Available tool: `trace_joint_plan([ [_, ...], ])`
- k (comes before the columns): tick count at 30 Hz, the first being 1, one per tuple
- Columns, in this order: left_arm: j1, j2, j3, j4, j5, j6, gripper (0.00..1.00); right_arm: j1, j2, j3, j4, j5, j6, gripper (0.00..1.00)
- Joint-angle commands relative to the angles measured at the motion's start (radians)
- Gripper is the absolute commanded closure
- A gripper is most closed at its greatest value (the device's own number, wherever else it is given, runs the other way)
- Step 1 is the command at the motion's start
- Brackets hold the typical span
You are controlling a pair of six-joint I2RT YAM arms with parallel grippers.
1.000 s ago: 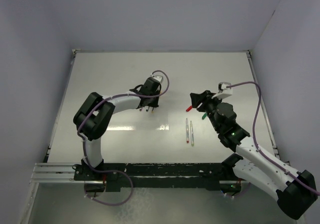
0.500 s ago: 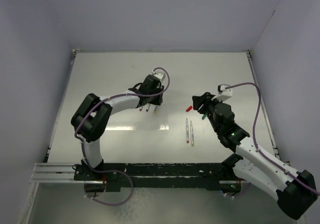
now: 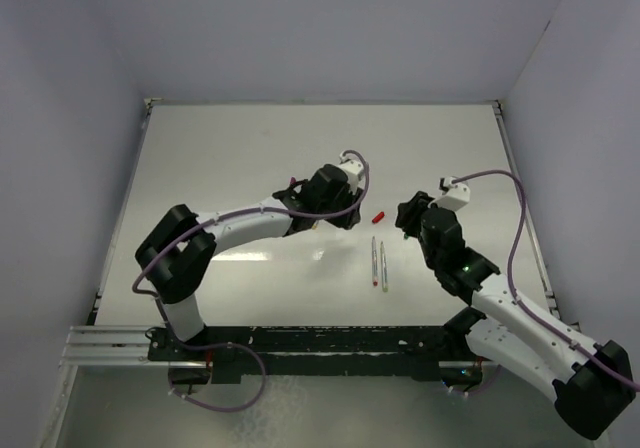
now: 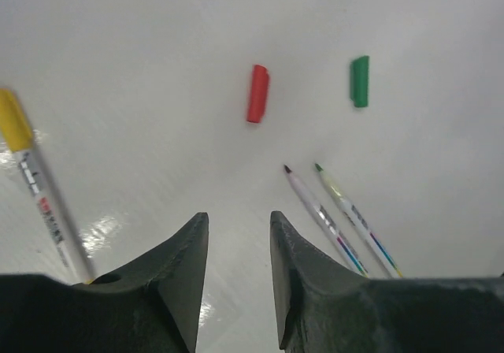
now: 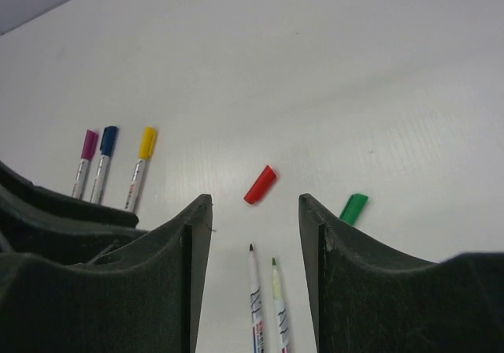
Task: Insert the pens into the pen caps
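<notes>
A red cap (image 3: 379, 214) lies on the white table between my two grippers; it also shows in the left wrist view (image 4: 257, 93) and the right wrist view (image 5: 260, 184). A green cap (image 4: 359, 81) lies to its right (image 5: 353, 208); in the top view my right arm hides it. Two uncapped pens (image 3: 374, 260) (image 3: 384, 263) lie side by side nearer the arms, one dark-tipped (image 5: 256, 298), one green-tipped (image 5: 277, 302). My left gripper (image 4: 236, 223) is open and empty, just left of the red cap. My right gripper (image 5: 254, 203) is open and empty, above the green cap.
Three capped pens lie together at the left in the right wrist view: purple (image 5: 83, 162), blue (image 5: 103, 160) and yellow (image 5: 142, 164). The yellow-capped pen also shows in the left wrist view (image 4: 35, 187). My left arm (image 3: 260, 218) reaches across the table's middle.
My left gripper has swung right from the capped pens to just left of the red cap. My right gripper has drawn back slightly to the right and now hides the green cap from above.
</notes>
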Motion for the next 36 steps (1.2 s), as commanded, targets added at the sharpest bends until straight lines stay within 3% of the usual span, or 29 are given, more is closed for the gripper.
trace_joint_plan([
  [1,-0.086,0.026,0.005,0.010,0.039,0.026,0.59,0.003,-0.038,0.042,-0.078,0.115,0.073,0.50],
  [11,-0.172,0.117,0.049,-0.032,0.050,0.042,0.49,0.002,-0.149,0.015,-0.154,0.178,0.102,0.50],
  [36,-0.237,0.233,0.150,-0.093,-0.035,0.044,0.48,0.003,-0.200,-0.018,-0.087,0.142,0.066,0.50],
])
